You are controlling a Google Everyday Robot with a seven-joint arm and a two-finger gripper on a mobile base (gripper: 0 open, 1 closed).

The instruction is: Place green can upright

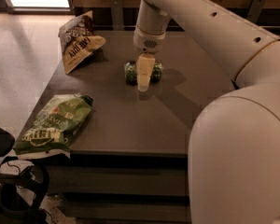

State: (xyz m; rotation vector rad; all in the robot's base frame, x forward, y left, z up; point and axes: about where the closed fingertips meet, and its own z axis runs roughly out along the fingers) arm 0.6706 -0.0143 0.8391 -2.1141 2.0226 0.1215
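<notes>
The green can (130,73) lies on its side near the middle of the dark table (130,125), its length running left to right. My gripper (145,74) hangs straight down from the white arm (196,17) and is down at the can's level. Its cream-coloured end covers the can's middle and reaches almost to the table top. Only the can's left part and its right end (157,72) show on either side of the gripper.
A brown chip bag (78,41) stands at the table's back left. A flat green chip bag (56,122) lies at the front left corner, overhanging the edge. My large white arm body (242,162) fills the right foreground. A dark chair base (14,185) is on the floor at left.
</notes>
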